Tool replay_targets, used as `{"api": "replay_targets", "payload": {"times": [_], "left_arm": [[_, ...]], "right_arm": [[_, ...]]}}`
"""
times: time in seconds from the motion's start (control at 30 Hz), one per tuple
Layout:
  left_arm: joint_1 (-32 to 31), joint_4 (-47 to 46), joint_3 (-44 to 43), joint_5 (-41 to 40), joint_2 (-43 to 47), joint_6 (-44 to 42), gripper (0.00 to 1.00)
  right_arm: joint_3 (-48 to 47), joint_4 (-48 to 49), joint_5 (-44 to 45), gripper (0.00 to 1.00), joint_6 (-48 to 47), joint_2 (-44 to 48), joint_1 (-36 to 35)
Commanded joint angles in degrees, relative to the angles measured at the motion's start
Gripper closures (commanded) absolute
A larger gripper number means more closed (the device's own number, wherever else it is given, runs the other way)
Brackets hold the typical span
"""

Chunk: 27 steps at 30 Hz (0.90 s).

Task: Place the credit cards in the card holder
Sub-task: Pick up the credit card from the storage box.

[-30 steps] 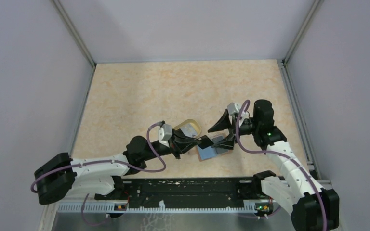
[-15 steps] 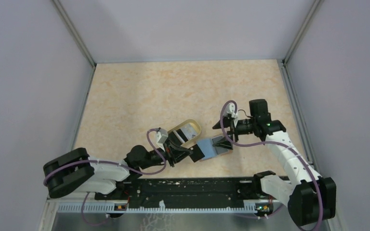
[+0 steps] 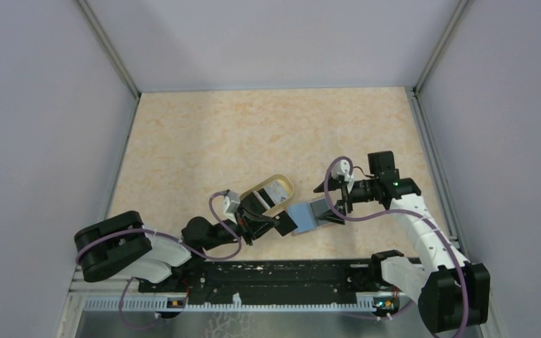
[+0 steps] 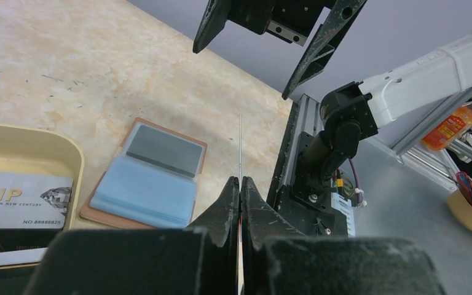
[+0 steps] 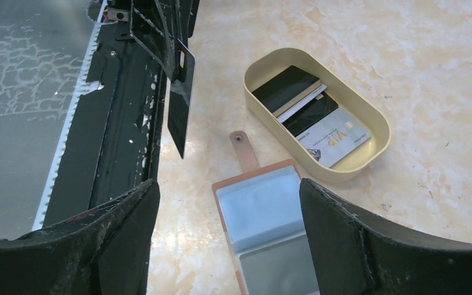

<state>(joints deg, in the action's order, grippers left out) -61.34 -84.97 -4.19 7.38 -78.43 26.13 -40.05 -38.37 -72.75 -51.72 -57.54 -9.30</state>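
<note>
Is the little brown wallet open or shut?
Open. The reddish-brown leather card holder lies spread flat on the beige table, its light blue inside facing up.

I view a worktop (image 3: pixel 253 134) with a beige, marbled surface marked by faint dark scuffs. Plain pale grey panels enclose it on three sides: the left wall (image 3: pixel 42 105), the back wall (image 3: pixel 275 42) and the right wall (image 3: pixel 507 105). Aluminium posts (image 3: pixel 110 49) stand at the two far corners. A black rail (image 3: pixel 275 271) runs along the near edge, with a mottled metal sheet (image 3: pixel 218 325) below it. Lighting is even and diffuse, and shadows are soft.
</note>
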Motion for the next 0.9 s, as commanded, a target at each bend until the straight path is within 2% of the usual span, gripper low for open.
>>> {"api": "replay_targets", "payload": {"times": [0.0, 0.17, 0.3, 0.57, 0.87], "left_arm": [[0.15, -5.53, 0.43, -0.65, 1.81, 0.37, 1.0], [0.16, -1.21, -3.37, 5.38, 2.36, 2.6, 1.0], [0.16, -2.44, -1.53, 3.68, 2.99, 3.78, 1.0], [0.17, -6.09, 0.63, 0.55, 4.32, 7.53, 1.0], [0.17, -8.81, 0.43, -1.51, 5.85, 5.38, 1.0]], "right_arm": [[-0.25, 0.22, -2.05, 0.17, -2.56, -0.81, 0.55], [-2.72, -5.61, -0.09, 0.17, -8.53, -4.04, 0.52], [-5.25, -10.02, 3.23, 0.17, -11.89, -5.39, -3.3], [-5.2, -8.23, 2.24, 0.17, -6.66, -1.15, -5.43], [-5.72, -7.05, 1.78, 0.19, -1.61, -3.93, -7.81]]}}
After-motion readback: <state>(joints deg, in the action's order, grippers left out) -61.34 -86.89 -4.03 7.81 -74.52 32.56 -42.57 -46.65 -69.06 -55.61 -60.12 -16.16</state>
